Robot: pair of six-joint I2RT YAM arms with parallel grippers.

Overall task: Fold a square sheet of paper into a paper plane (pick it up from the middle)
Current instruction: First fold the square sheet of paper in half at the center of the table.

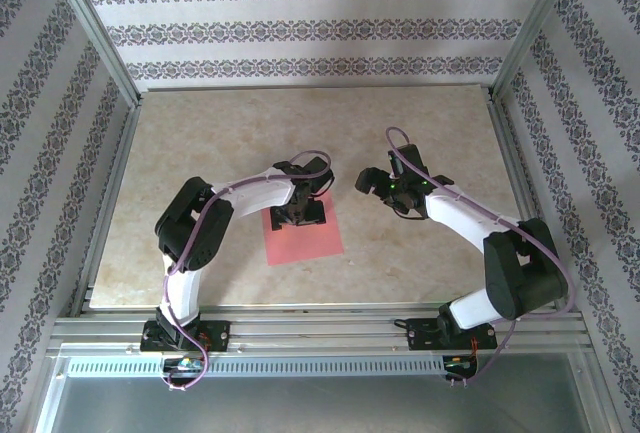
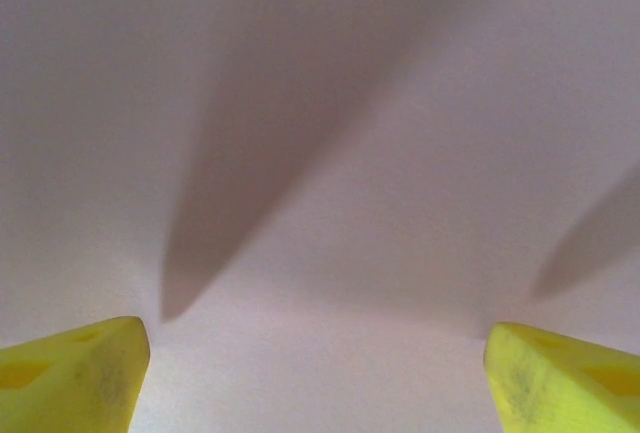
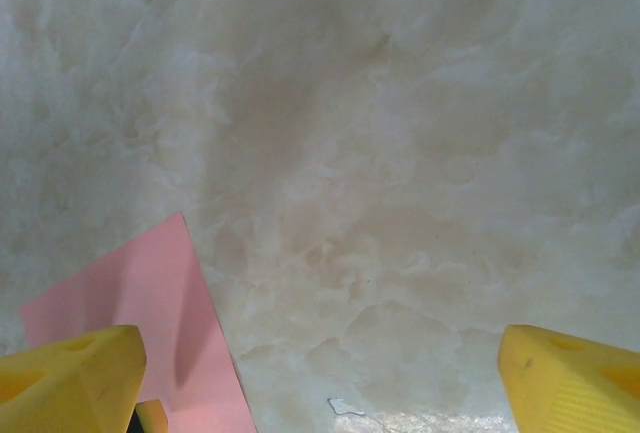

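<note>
The square sheet of paper (image 1: 305, 240) lies flat on the marble table, salmon-pink, a little left of centre. My left gripper (image 1: 300, 213) points down over its far half, open. In the left wrist view the pale pink paper (image 2: 320, 153) lies close under the gripper (image 2: 318, 378), whose yellow fingertips (image 2: 70, 378) stand wide apart with nothing between them. My right gripper (image 1: 375, 183) hovers over bare table to the right of the sheet. It is open (image 3: 320, 378), and a corner of the paper (image 3: 140, 318) shows by its left fingertip (image 3: 70, 378).
The marble tabletop (image 1: 200, 133) is boxed in by an aluminium frame (image 1: 320, 328) and patterned walls. A small white fleck (image 3: 345, 408) lies on the table near the right gripper.
</note>
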